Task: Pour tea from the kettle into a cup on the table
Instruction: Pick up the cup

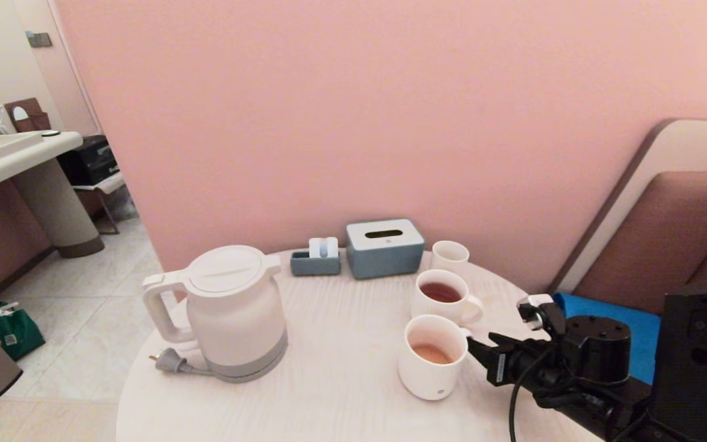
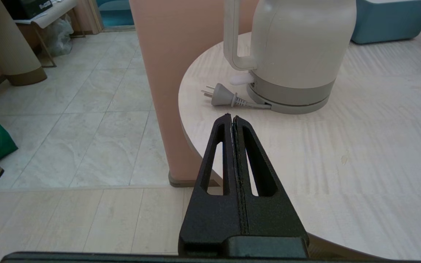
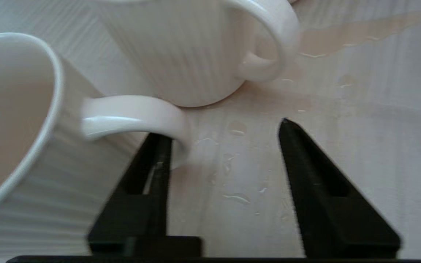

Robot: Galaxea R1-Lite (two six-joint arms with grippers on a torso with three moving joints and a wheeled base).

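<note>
The white kettle (image 1: 234, 313) (image 2: 298, 54) stands upright on the left of the round table (image 1: 341, 344), lid shut, its grey plug (image 1: 169, 361) lying beside it. The ribbed white cup (image 1: 432, 356) (image 3: 20, 128) holds a little pale orange tea (image 1: 432, 353). My right gripper (image 1: 479, 344) (image 3: 221, 129) is open at the cup's right side. One finger reaches under the cup's handle (image 3: 133, 113); the other stands apart over bare, wet tabletop. My left gripper (image 2: 232, 118) is shut and empty, low at the table's near left edge, short of the plug (image 2: 223, 96).
A like mug with dark tea (image 1: 442, 294) (image 3: 181, 47) stands just behind the cup, then a smaller cup (image 1: 450, 255). A tissue box (image 1: 384, 247) and small blue tray (image 1: 315, 261) line the wall. Spilled drops (image 3: 232, 160) wet the table. Padded seating (image 1: 685, 245) rises to the right.
</note>
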